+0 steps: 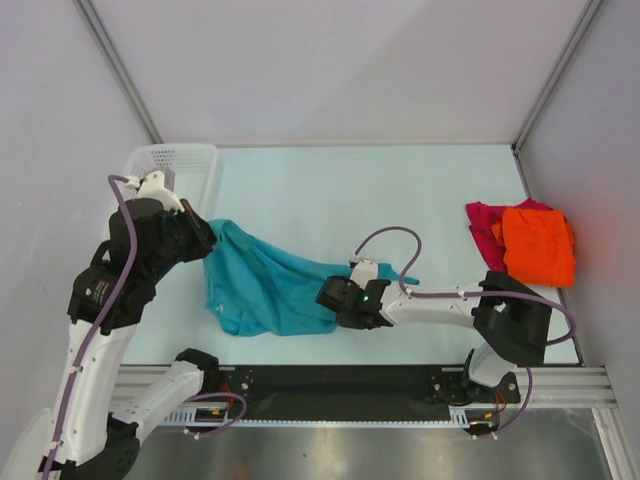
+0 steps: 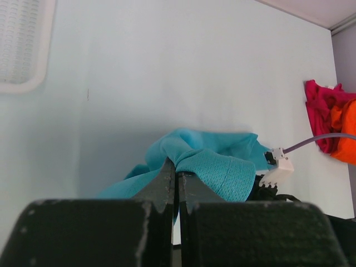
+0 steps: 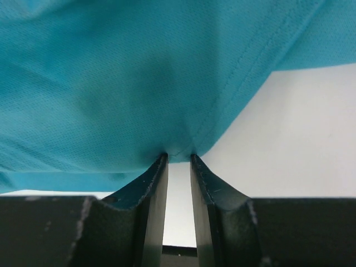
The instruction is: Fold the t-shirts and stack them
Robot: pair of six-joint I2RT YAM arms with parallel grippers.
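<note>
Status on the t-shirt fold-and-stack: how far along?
Done: the bright orange cloth t-shirt looks folded, lying on the magenta-red cloth t-shirt on the robot's right. In hand: the teal-blue cloth t-shirt, unfolded, pinched by the left end effector, with the right end effector still part open at its edge. Left: fold the teal one and add it to that stack.

The work surface is a table (image 1: 400, 190) with a pale mint-green, matt top. Three plain light-grey panels enclose it: a back wall (image 1: 340, 70) along the far edge, a left wall (image 1: 50, 120) and a right wall (image 1: 600, 130). A metal profile rises from each far corner, left (image 1: 118, 72) and right (image 1: 558, 72). A black strip (image 1: 340, 385) runs along the near edge, with an aluminium rail (image 1: 350, 425) just beside it and a brushed metal surface (image 1: 330, 458) beyond. Lighting is even and diffuse; shadows on the table are soft.
</note>
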